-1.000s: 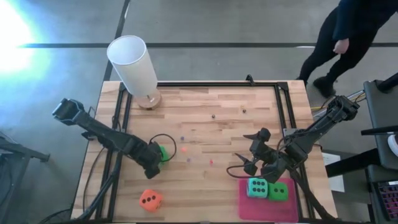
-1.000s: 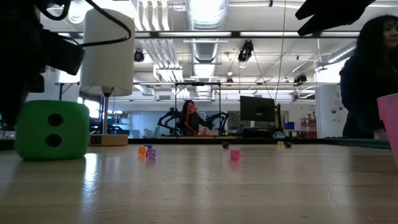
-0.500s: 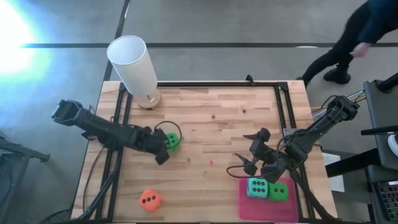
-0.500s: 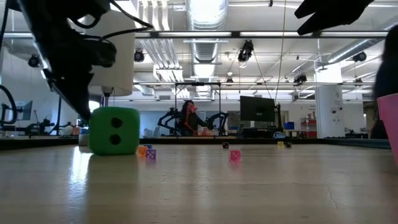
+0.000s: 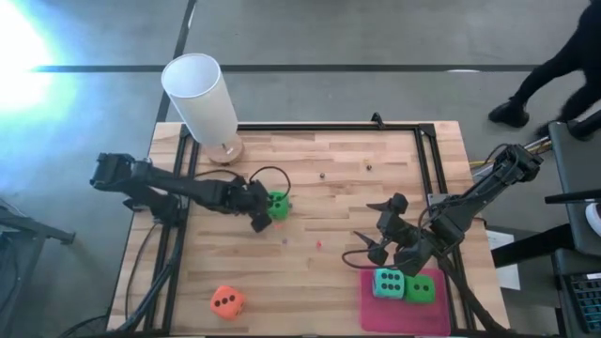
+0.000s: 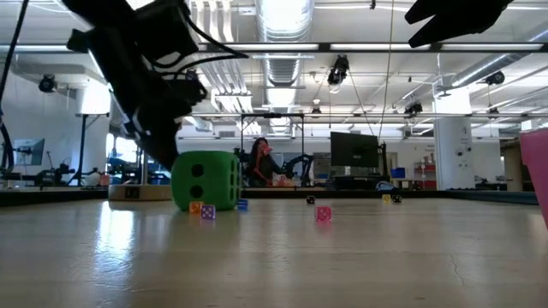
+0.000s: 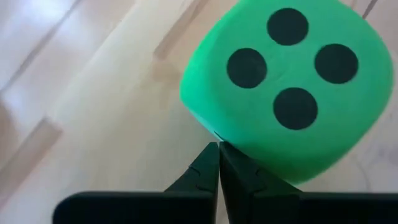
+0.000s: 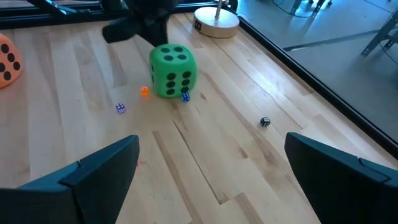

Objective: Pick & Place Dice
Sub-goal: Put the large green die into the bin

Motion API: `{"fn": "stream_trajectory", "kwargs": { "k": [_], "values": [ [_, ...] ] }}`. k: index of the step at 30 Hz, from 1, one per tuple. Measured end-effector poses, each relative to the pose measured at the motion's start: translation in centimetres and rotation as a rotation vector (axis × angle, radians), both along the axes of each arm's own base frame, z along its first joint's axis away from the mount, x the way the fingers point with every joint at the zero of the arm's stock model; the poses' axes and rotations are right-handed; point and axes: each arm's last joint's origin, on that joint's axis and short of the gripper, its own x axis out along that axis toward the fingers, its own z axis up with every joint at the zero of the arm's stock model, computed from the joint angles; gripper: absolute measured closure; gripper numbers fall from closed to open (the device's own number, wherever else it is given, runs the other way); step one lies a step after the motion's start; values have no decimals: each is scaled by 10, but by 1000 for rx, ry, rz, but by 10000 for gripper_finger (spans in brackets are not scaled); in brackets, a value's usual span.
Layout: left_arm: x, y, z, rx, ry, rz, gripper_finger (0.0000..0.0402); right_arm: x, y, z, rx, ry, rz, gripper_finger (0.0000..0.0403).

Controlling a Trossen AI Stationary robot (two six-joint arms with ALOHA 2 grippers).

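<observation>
From above, no brand, label or writing can be read on anything. The table [image 5: 310, 178] is pale wooden planks framed by a black rail, on a grey floor crossed by dark lines; a person's legs [image 5: 554, 80] show at the far right corner. A tall white cylinder [image 5: 200, 97] stands on a round wooden base at the far left corner. The left gripper [image 5: 260, 212] lies low near the table's middle, its tip touching a bright green die [image 5: 278, 205]. The orange die [image 5: 226, 301] sits alone near the left front edge. A teal die [image 5: 388, 283] and a second green die [image 5: 420, 290] rest side by side in the pink bin [image 5: 376, 314] at the right front. The right gripper [image 5: 383, 230] hovers just behind the bin, fingers spread wide. Tiny coloured specks lie scattered over the planks.

At table height, the green die [image 6: 205, 180] stands on the wood showing two pips, the left arm [image 6: 141, 77] slanting down to it. Tiny dice [image 6: 324, 213] dot the surface. Behind is a large hall with ceiling ducts, strip lights, monitors and a seated person [image 6: 259, 162] far off.

The left wrist view shows its two dark fingers [image 7: 205, 171] pressed together, tips against the lower edge of the green die [image 7: 286, 87], whose four-pip face shows.

The right wrist view shows its wide-apart fingers [image 8: 99, 168], the green die [image 8: 173, 70] with four pips on top and six on the side, the orange die [image 8: 7, 59] at the edge, and the cylinder's wooden base [image 8: 216, 18].
</observation>
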Motion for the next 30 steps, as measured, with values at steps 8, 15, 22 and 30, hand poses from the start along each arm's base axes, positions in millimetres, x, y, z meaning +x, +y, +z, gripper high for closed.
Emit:
{"fn": "stream_trajectory", "kwargs": {
  "k": [8, 15, 22, 30],
  "values": [
    [29, 7, -4, 38, -25, -61, 382, 0, 0, 0, 0, -1, 0, 3],
    [56, 5, 0, 42, -29, -122, 382, 0, 0, 0, 1, -2, 0, 3],
    [63, 5, 9, 49, -56, -131, 382, 0, 0, 0, 0, -1, 0, 3],
    [51, 5, 38, 59, -122, -127, 382, 0, 0, 0, 1, -1, 0, 3]
  ]
}}
